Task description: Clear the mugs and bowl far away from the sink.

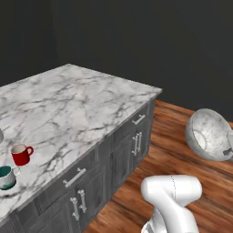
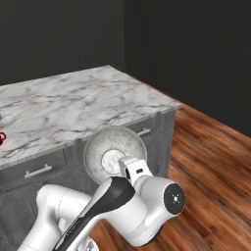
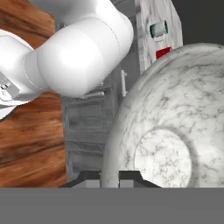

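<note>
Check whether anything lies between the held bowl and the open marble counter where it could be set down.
Nothing visible does. The gripper is shut on the bowl, held tilted over the wood floor off the island's corner. The marble counter nearby is bare; the red mug and teal-lined mug sit far along it.

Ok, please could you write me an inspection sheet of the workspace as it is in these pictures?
Surface: marble counter on grey cabinets with bar handles.
Job's things: bowl held up in the air, tipped on its side, over the wood floor and off the counter. Red mug and teal-lined mug stand upright near the counter's front edge, apart from each other.
Clutter: a grey object on the counter, partly seen at the left edge of the left base view.
Grippers: gripper shut on the bowl's rim, one finger on each side of the wall.
Cables: nothing seen.
Surroundings: wood floor, dark walls behind the counter.
</note>
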